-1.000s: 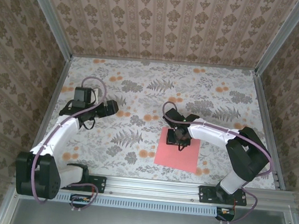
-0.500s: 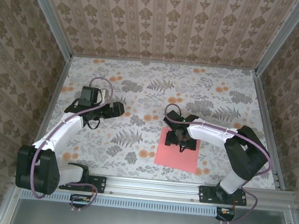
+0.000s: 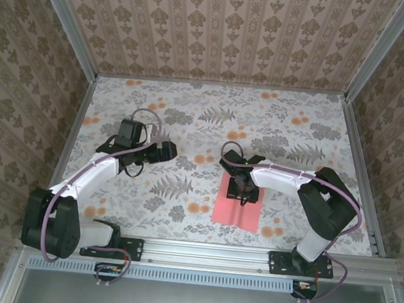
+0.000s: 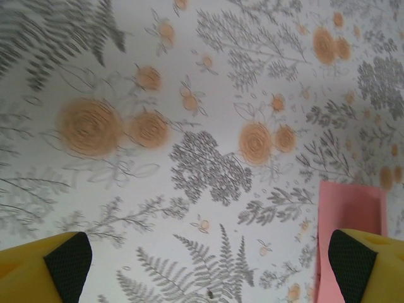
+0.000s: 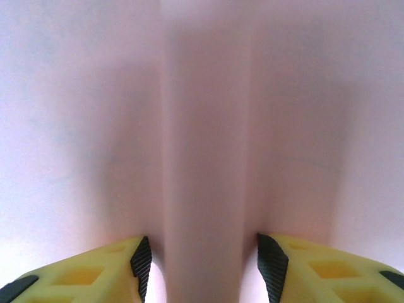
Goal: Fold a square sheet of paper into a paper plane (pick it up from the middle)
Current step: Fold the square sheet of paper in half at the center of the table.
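A: Status on the fold?
B: Early. The square sheet of paper (image 3: 235, 215) lay on the counter (image 3: 192, 107) by the near edge, right of centre. The right fingers (image 5: 140, 259) pinched a raised ridge across its middle. No creases visible beyond that ridge, no paper plane.
A: Left side?
B: The left fingers (image 4: 68, 260) were spread wide and empty over the printed flowers (image 4: 91, 126), the sheet just beside them. Nothing blocked it. Every fold remained.

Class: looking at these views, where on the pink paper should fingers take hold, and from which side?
Probably its middle, from straight above. The paper lies flat on the table, so no edge offers a hold; the ridge bunched up at its centre, between the right fingers, gives something to pinch.
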Available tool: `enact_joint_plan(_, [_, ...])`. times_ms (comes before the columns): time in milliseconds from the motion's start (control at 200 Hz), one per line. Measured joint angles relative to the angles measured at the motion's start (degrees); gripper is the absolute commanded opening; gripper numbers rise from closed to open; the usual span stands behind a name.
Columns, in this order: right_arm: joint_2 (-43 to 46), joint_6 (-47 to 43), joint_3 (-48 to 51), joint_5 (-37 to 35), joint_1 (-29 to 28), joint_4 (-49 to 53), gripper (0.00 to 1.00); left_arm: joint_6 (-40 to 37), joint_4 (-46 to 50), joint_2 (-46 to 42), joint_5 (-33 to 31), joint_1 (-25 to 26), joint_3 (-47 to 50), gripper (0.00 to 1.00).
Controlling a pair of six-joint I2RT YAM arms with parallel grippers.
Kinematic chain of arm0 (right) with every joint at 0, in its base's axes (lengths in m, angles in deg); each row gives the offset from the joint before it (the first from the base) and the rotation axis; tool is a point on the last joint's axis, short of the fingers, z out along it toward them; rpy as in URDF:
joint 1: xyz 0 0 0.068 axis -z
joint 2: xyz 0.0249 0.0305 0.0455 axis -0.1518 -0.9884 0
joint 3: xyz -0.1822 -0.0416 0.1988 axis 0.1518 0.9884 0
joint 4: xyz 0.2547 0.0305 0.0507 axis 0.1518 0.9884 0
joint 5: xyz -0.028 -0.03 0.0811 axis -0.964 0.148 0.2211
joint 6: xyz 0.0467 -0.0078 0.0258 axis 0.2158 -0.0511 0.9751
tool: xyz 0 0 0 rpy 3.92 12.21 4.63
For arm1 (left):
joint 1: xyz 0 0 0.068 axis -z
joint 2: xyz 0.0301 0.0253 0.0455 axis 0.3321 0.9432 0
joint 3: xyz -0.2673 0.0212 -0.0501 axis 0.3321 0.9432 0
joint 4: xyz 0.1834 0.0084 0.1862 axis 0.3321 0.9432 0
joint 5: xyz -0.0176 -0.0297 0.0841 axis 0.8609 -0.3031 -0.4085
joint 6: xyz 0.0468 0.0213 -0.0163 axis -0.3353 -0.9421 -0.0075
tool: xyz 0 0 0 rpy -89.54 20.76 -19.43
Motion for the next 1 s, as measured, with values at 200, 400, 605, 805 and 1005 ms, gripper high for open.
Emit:
enact_joint_plan(200, [4.44, -2.05, 3.34, 8.11, 0.87, -11.08, 0.31, 5.38, -5.33, 0.79, 3.85, 2.75, 4.2, 0.94])
enact_joint_plan(400, [7.3, -0.28, 7.13, 25.42, 5.03, -33.16, 0.28, 10.93, -13.09, 2.38, 8.11, 4.44, 7.15, 0.84])
enact_joint_plan(605, [5.51, 3.32, 9.46, 37.18, 9.11, -48.98, 0.29, 15.34, -20.52, 3.82, 11.3, 5.9, 8.5, 0.83])
enact_joint_plan(805, [0.85, 3.34, 10.58, 39.91, 11.65, -50.29, 0.32, 16.98, -24.02, 6.82, 11.98, 7.91, 8.5, 0.79])
enact_joint_plan(1005, [-1.79, 0.5, 10.21, 38.77, 12.09, -43.98, 0.47, 17.57, -24.48, 10.97, 11.91, 11.58, 8.39, 0.78])
